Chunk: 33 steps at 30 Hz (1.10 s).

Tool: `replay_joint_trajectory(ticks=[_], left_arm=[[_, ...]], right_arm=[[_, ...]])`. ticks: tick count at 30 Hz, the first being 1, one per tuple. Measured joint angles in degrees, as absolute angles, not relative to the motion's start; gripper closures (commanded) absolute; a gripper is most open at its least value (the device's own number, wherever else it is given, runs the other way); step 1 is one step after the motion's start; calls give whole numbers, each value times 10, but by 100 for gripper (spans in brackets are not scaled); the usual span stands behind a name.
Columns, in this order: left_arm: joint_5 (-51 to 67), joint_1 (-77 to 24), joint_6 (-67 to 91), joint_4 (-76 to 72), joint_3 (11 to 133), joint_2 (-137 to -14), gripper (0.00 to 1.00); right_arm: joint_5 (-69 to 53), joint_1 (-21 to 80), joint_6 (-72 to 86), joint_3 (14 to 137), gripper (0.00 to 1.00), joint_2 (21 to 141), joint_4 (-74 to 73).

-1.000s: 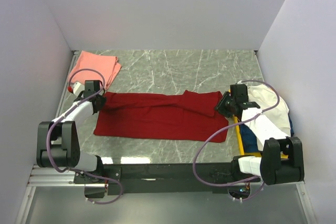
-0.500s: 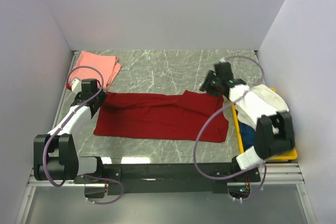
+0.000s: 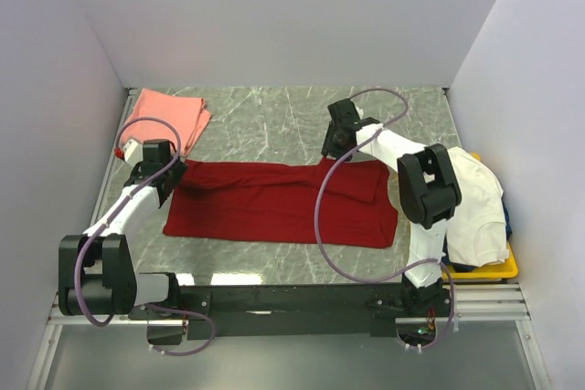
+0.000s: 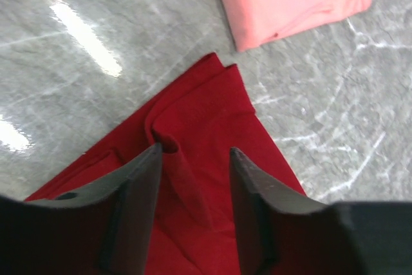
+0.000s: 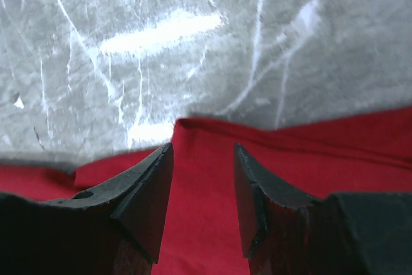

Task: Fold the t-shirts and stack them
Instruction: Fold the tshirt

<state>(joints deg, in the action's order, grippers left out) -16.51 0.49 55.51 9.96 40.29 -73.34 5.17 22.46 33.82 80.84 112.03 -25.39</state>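
The deep red t-shirt (image 3: 274, 203) lay flat across the middle of the marble tabletop (image 3: 274, 121) as a long band. It looked light, limp and unslippery, likely to sag and drag unless lifted at both ends together. Its corners and doubled edges seemed the best places to pinch. The left gripper (image 4: 194, 152) hung low over the shirt's left end, jaws apart and released, a raised ridge of cloth between them but not clamped. The right arm reached far forward and inward, its gripper (image 5: 203, 149) tilted down over the shirt's far edge by a corner, likewise parted and grasping nothing. The salmon pink t-shirt (image 3: 169, 116) sat folded at the far left, and the cream white t-shirt (image 3: 475, 198) was heaped on the yellow tray (image 3: 498, 269).
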Motion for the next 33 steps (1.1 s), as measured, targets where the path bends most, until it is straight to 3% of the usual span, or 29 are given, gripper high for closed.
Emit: replay_joint_trajectory(ticks=[9,12,17,19,31,33], left_arm=[[-185,5,568,105,401,-733,46],[-185,5,568,103,396,-733,46],[-185,5,568,101,394,-734,47],[-185,5,568,100,392,-734,47],[-185,5,568,92,378,-734,49],[-185,5,568,92,374,-734,49]], right_arm=[[57,240,342,838,57,1156,-265],[60,241,345,844,65,1163,-265],[65,242,350,844,93,1166,-267],[65,242,350,844,100,1166,-267],[74,248,360,755,100,1089,-259],[75,251,362,747,96,1071,-260]])
